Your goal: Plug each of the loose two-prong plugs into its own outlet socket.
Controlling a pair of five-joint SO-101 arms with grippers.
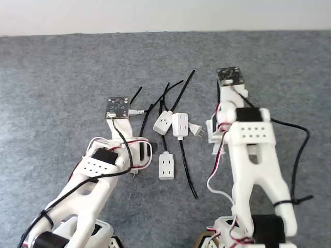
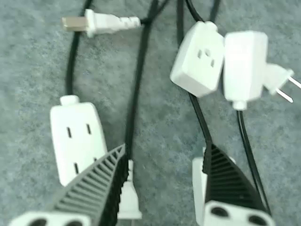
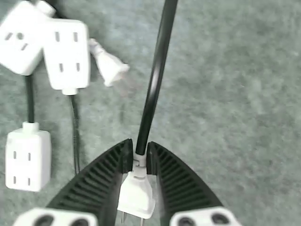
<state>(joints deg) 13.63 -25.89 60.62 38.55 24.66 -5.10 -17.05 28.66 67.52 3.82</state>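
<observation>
Four white outlet sockets lie mid-table: one (image 1: 163, 122) beside another (image 1: 179, 124), a third (image 1: 166, 165) nearer the arms, and a fourth under my left gripper. My right gripper (image 3: 139, 146) is shut on a white two-prong plug (image 3: 136, 195) whose black cord (image 3: 157, 70) runs away from it; it sits just right of the sockets. A loose plug (image 3: 109, 66) lies next to the rightmost socket. My left gripper (image 2: 167, 150) is open over the carpet left of the other sockets. A white plug (image 2: 128, 202) rests against one of its fingers (image 2: 101, 183). Another loose plug (image 2: 101, 22) lies farther off.
Black cords (image 1: 178, 93) fan out from the sockets toward the back of the grey carpet (image 1: 62, 77), and one (image 1: 187, 178) trails toward the front. The right arm (image 1: 251, 134) stands close to the sockets' right side.
</observation>
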